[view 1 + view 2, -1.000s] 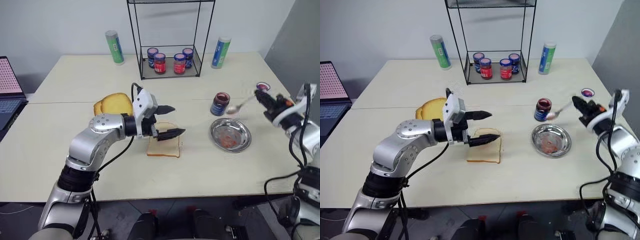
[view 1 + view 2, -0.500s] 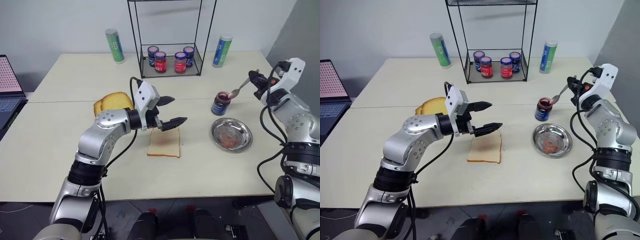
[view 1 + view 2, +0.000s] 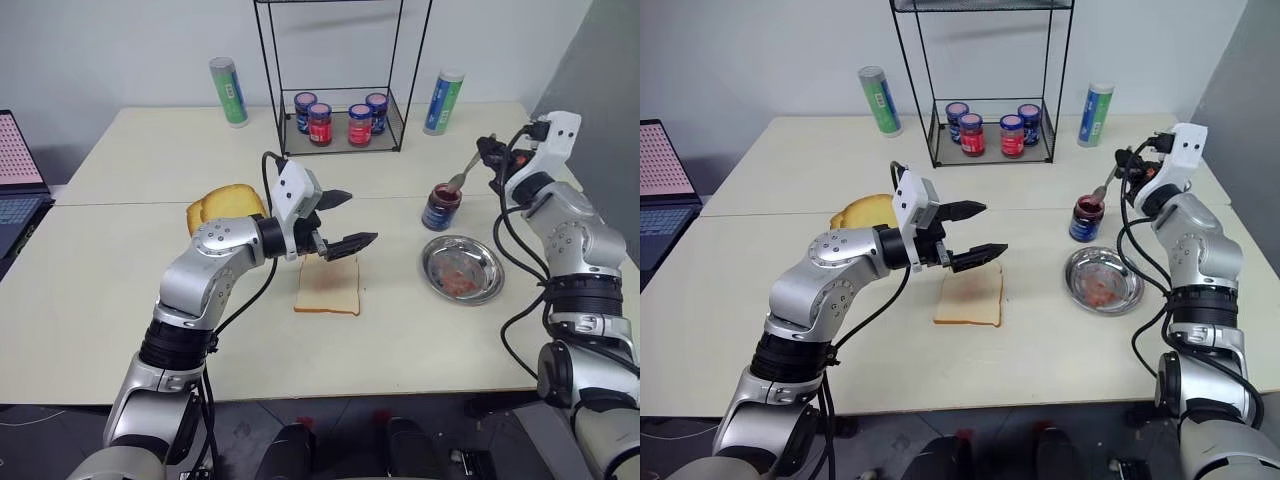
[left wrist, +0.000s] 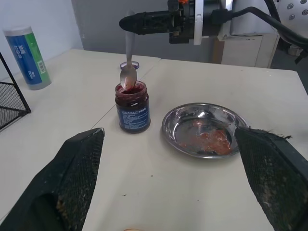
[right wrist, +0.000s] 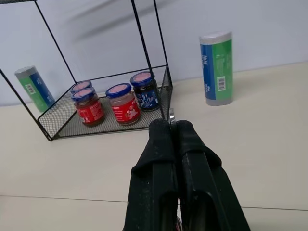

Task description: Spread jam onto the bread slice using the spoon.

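Note:
The bread slice (image 3: 328,288) lies flat near the table's middle. My left gripper (image 3: 360,217) hovers open high above it with nothing between its fingers. The open jam jar (image 4: 132,107) with a blue label stands right of the slice, beside the steel plate (image 3: 491,252). My right gripper (image 3: 489,151) is shut on the handle of the spoon (image 4: 128,67). The spoon slants down from the gripper, its bowl at the jar's mouth over the dark red jam (image 4: 132,90). In the right wrist view the shut fingers (image 5: 163,144) hide the spoon below them.
Red smears cover the inside of the plate. A wire rack (image 3: 283,120) at the back holds several lidded jars. Green-and-blue cans (image 3: 229,93) (image 3: 443,102) flank it. A stack of bread (image 3: 228,207) sits behind my left arm. A laptop (image 3: 20,180) is at the far left.
My right gripper has carried the spoon from right of the plate inward and back to the jar, rolling so the spoon now points down into its mouth. The left gripper has shifted only a little.

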{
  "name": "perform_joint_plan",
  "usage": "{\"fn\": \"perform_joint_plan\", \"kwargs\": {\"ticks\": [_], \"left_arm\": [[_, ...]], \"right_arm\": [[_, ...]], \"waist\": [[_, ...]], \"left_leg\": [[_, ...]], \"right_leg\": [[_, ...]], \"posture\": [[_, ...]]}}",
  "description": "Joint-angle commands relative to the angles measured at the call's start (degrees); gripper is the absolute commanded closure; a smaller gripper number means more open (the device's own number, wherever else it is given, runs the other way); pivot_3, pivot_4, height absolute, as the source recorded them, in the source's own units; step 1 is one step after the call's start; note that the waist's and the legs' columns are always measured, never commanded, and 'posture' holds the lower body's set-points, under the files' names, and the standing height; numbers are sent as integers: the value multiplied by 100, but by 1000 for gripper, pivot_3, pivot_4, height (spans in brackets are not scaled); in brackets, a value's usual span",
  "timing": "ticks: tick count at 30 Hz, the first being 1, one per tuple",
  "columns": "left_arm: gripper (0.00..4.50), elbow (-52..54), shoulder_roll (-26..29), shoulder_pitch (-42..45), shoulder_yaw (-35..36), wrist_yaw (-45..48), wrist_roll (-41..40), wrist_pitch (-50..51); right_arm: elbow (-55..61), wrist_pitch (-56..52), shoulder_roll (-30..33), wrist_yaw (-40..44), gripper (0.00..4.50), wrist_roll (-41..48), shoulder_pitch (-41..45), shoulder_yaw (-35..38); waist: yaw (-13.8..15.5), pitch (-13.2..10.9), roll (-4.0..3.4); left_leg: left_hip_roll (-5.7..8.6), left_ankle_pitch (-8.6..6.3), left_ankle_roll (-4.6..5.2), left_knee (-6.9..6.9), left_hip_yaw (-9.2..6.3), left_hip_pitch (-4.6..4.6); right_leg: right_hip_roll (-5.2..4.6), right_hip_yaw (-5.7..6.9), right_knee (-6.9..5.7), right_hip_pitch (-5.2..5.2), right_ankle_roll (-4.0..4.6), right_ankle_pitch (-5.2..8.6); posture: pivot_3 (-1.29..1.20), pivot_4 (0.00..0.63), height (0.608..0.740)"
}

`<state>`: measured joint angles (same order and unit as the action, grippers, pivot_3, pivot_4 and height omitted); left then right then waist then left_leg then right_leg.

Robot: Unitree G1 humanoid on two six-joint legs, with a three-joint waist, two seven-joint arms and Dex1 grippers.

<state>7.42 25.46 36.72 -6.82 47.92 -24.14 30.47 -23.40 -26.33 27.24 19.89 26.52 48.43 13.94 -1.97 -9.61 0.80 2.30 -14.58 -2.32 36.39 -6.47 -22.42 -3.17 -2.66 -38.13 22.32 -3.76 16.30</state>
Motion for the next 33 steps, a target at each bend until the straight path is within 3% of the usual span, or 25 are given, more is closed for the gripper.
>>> {"fn": "perform_joint_plan", "kwargs": {"ticks": [1,12,33], "left_arm": [[0,179,-2,95,127,-41,6,-120],[0,177,34,123,143,-21,0,-88],[0,105,40,153,166,-16,49,-148]], "right_arm": [[306,404,61,220,4490,-339,-64,-206],[352,578,-57,332,4490,-601,-288,-299],[181,-852,-462,-579,4490,643,117,1080]], "waist": [[-2,0,0],[-3,0,0],[-2,0,0]], "left_leg": [[0,0,0,1,0,0],[0,1,-2,6,-1,0],[0,0,-1,9,-1,-1]], "right_leg": [[0,0,0,0,0,0],[0,0,-3,0,0,0],[-1,-1,-6,0,1,-1]], "posture": [[0,150,740],[0,150,740],[0,150,740]]}}
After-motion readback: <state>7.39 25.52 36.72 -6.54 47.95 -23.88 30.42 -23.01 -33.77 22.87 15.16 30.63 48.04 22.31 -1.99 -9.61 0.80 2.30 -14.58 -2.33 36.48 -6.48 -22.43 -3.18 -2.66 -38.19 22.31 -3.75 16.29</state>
